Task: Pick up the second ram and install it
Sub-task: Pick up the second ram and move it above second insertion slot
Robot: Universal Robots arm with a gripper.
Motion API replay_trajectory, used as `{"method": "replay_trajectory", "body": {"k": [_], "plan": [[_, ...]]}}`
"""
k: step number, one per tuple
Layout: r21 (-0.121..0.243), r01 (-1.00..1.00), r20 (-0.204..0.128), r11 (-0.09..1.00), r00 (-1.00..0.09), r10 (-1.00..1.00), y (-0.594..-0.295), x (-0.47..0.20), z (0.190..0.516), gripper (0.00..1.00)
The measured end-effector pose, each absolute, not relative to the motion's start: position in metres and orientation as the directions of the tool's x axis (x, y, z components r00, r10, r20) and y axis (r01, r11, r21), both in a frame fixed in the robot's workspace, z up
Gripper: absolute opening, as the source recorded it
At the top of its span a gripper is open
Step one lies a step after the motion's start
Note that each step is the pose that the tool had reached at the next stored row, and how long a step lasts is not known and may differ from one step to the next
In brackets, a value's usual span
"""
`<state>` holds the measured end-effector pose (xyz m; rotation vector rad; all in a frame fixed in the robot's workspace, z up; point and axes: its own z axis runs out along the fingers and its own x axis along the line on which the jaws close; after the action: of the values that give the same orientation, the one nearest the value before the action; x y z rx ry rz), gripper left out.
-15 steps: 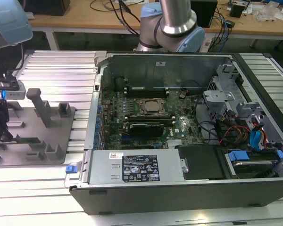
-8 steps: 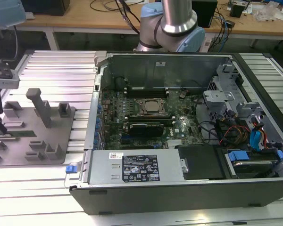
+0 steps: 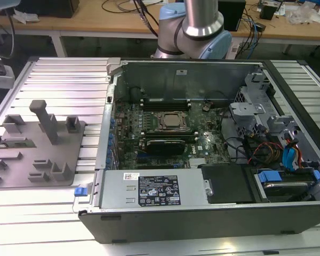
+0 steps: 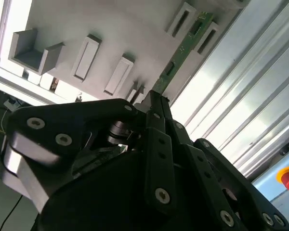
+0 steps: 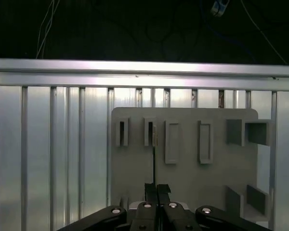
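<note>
— Where is the second ram [image 4: 183, 50] at this moment?
— In the gripper, above the grey holder plate [image 3: 69, 149], at the left of the exterior view's frame, just beside the open computer case [image 3: 181, 74]. It hangs on edge above the slotted blocks [image 4: 179, 20]. I'd say that's deliberate, since the pinch is on both flat faces
— And the gripper [image 4: 154, 98]?
— In both wrist views its fingers are drawn together on the stick's near end, one on each face. The board has come clear of its blocks
— Why hold it by the faces?
— Probably so the contact edge is left bare, and the stick is already in the on-edge pose that the long black memory slots [image 3: 165, 104] call for, beside the processor socket [image 3: 168, 121] in the middle of the frame
</note>
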<state>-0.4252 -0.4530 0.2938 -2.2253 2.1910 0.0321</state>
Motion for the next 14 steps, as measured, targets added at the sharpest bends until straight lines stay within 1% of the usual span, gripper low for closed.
{"method": "replay_trajectory", "body": {"k": [14], "plan": [[0.001,-1.000,-0.027,-0.015,0.015,-1.000,-0.452,-0.425,0.356,0.09]]}}
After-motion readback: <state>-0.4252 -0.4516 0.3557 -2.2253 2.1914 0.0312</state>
